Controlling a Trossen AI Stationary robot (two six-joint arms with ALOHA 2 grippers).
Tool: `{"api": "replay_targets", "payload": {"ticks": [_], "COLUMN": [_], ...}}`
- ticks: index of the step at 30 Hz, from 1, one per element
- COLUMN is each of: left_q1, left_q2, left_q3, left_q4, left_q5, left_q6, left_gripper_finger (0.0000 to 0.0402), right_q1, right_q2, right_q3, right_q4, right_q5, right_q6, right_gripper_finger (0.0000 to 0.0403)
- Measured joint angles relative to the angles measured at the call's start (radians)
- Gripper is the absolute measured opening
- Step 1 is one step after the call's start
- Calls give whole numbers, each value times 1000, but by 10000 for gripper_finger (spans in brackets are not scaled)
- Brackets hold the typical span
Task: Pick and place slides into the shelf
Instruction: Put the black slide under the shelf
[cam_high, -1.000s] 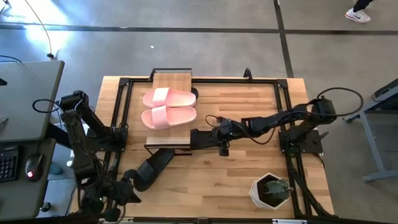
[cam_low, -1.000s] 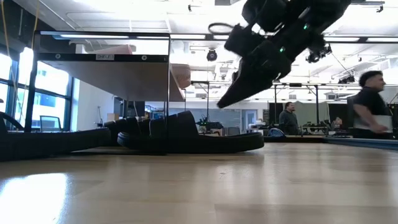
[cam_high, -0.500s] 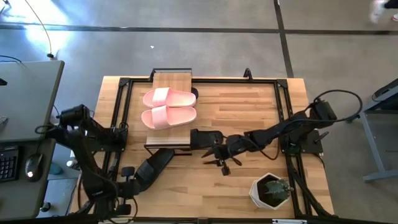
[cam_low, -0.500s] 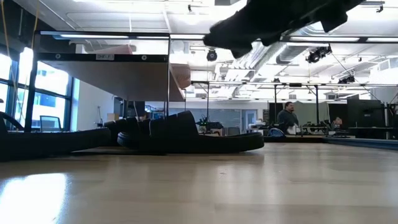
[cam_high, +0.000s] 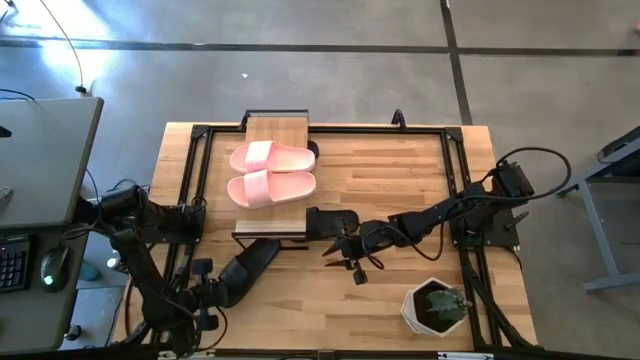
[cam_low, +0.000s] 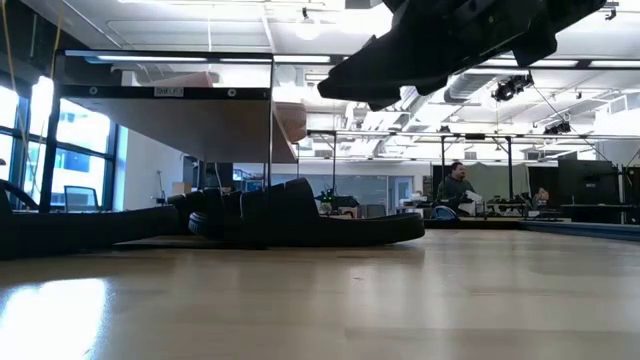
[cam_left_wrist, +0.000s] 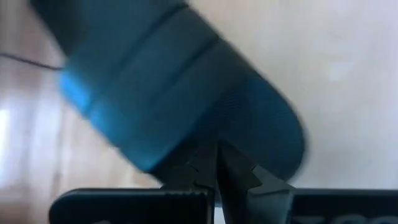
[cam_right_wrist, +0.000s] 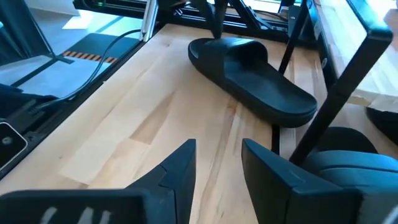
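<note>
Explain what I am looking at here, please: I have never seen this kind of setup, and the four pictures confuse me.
This is a two-armed robot at a wooden table. The overhead picture shows everything. One camera sits at table height, and one rides on each wrist, looking past that arm's fingers.

On the table stands a small shelf with a pink pair of slides on its wooden top. Black slides lie under and beside it: one pokes out at the shelf's foot, another lies at the near left. A potted plant stands at the near right.

The left gripper is shut at the end of that near-left slide. The right gripper is open, holds nothing, and hovers beside the shelf.
</note>
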Motion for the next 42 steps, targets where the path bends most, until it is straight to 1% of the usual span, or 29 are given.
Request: {"api": "replay_targets", "payload": {"ticks": [3,6,12,19,23,28,33,36,38,40,42], "left_q1": [0,0,0,14,34,47,43,45,45,36,26], "left_q2": [18,33,51,54,76,103,106,105,105,105,104], "left_q3": [12,12,12,12,15,82,165,195,210,219,221], "left_q4": [-73,-48,100,147,199,212,193,184,149,88,29], "left_q5": [-4,0,54,110,169,221,281,319,341,331,274], "left_q6": [-57,-64,92,97,144,159,250,255,252,213,176], "left_gripper_finger": [0,0,0,0,0,0,0,0,0,0,0], "right_q1": [0,0,0,0,0,0,0,1,2,7,11], "right_q2": [0,0,0,0,0,0,0,0,0,0,0], "right_q3": [0,0,0,0,0,0,0,0,0,0,0], "right_q4": [2,2,2,2,2,1,2,3,6,10,10], "right_q5": [-2,-2,-3,-3,-3,-3,-15,-16,-25,-28,-28], "right_q6": [8,8,8,9,15,15,15,15,15,14,14], "right_gripper_finger": [119,119,119,119,119,119,119,119,118,119,119]}}
